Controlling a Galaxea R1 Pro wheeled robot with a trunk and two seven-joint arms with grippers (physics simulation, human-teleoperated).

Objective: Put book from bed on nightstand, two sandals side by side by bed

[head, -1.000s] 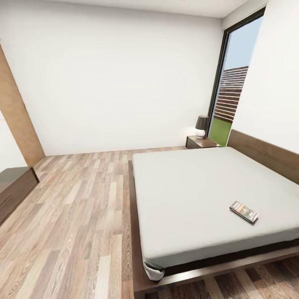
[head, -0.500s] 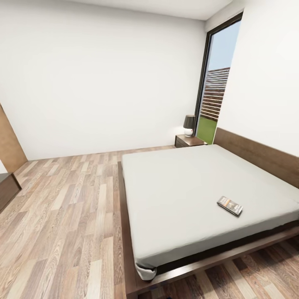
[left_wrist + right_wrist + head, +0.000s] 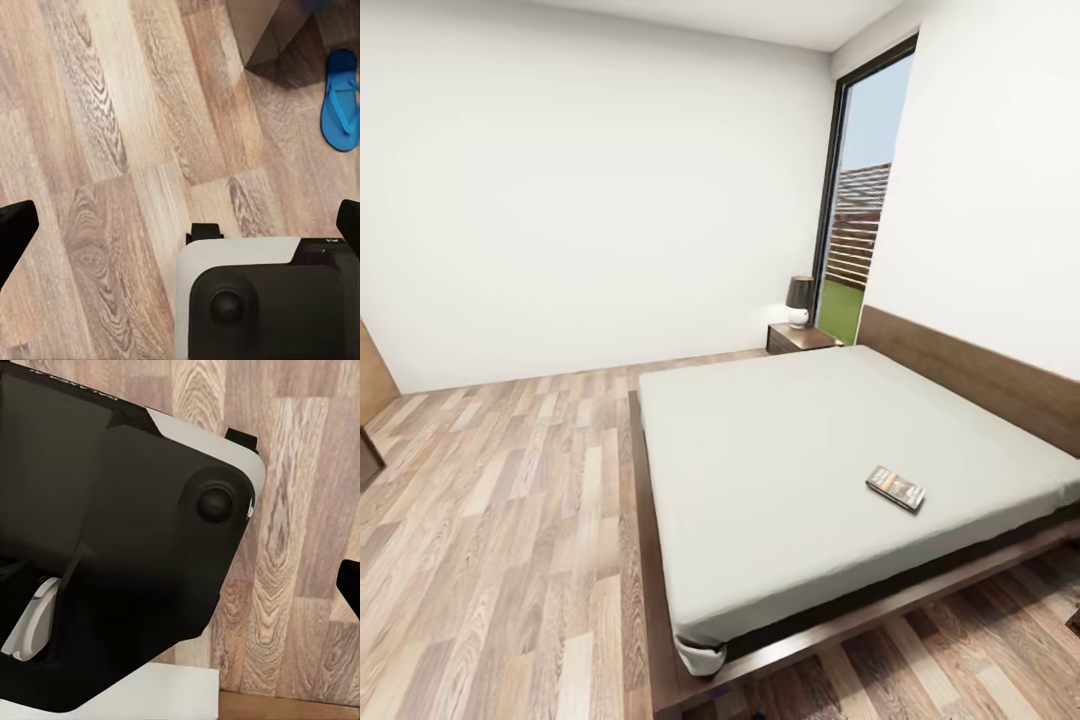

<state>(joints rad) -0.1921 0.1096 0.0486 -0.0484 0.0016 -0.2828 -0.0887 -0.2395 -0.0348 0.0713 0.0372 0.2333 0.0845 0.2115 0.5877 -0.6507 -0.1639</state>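
Left wrist view: wood floor (image 3: 112, 150), one blue sandal (image 3: 341, 101) beside a dark furniture corner, left jaws spread wide and empty. Right jaws: state unclear. Head view: book (image 3: 895, 488) flat on bed (image 3: 780, 470), toward its near edge; nightstand (image 3: 797, 338) beyond. Best rolled closer before reaching. Cover lettering unreadable.

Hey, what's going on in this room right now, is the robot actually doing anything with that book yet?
Not yet. Nothing is being handled. The book lies flat on the grey mattress of the bed, toward its near side, and a nightstand with a lamp stands by the window. The left wrist view looks down at the plank floor, where one blue sandal lies near a dark wooden corner. The left gripper hangs open and empty over the floor.
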